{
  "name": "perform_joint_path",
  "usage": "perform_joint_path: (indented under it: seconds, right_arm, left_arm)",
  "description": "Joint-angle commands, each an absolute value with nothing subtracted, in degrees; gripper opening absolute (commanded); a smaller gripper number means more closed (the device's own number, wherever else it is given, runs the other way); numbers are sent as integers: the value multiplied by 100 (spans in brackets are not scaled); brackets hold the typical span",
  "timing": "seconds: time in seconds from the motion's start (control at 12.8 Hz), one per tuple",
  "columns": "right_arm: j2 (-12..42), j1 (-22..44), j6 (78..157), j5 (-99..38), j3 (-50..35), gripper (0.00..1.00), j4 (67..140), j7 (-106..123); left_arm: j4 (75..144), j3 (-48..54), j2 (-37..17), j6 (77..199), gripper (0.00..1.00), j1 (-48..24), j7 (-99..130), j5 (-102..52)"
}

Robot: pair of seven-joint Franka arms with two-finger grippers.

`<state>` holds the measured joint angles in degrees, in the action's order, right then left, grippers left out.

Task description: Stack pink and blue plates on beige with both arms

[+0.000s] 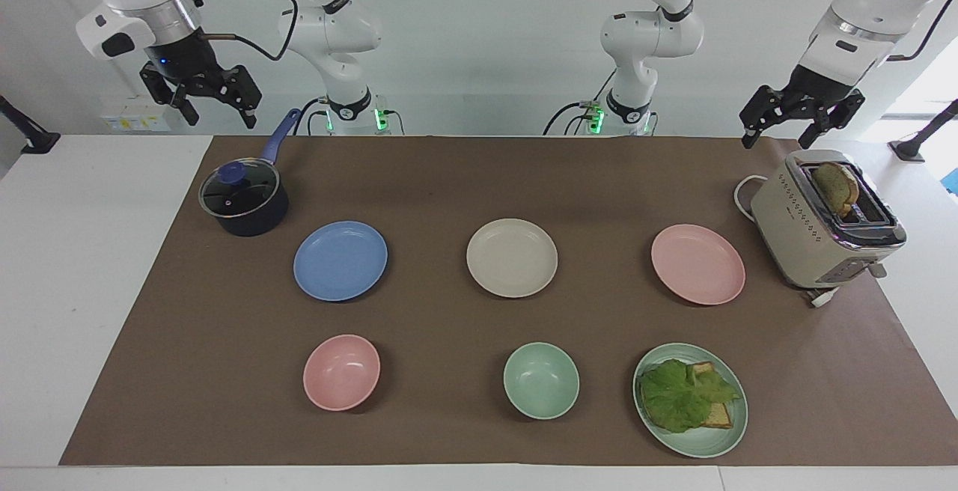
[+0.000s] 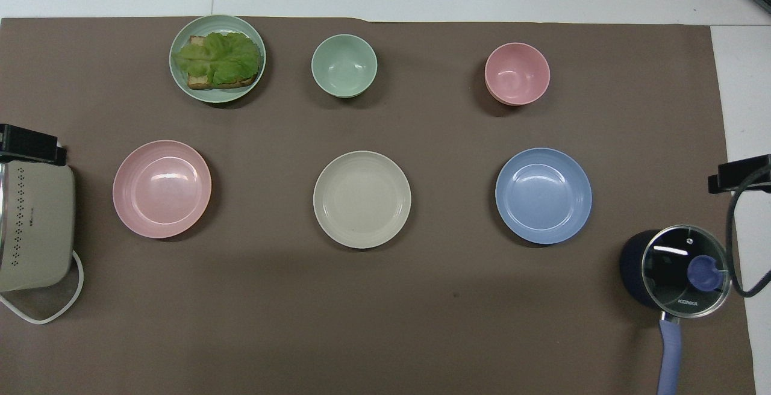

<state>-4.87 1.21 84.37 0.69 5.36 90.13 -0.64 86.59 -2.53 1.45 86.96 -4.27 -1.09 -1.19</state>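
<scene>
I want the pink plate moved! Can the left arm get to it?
Probably yes. The left pincer hangs open above the toaster, and the pink plate lies bare beside it, nothing on top.

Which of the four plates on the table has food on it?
The pale green plate, farthest from the robots, carries lettuce and toast. The blue plate, beige plate and pink plate are bare.

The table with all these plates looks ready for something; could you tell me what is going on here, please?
Nothing is being handled yet. The left gripper hangs open above the toaster, and the right gripper hangs open above the lidded saucepan. The pink plate, beige plate and blue plate lie apart in a row, the beige one in the middle. No stacking has begun.
</scene>
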Motion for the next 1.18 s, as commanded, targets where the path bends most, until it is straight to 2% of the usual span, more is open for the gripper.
perform_joint_path:
  seconds: [0.0,0.55,0.86,1.1]
  right_arm:
    - [-606,106,8508,-8,536,100,9141,-62]
    - [-606,114,8508,-26,536,100,9141,-62]
    - [-606,114,8517,-26,536,100,9141,-62]
    - [-606,114,8517,-26,536,100,9141,-62]
  left_arm:
    - [8631,-308,202,8587,100,-483,-141,-44]
    - [8763,-325,273,8640,100,-422,-149,-62]
    - [9061,-325,281,8771,100,-167,-141,-105]
    - [9578,-325,281,9218,100,-123,-158,-105]
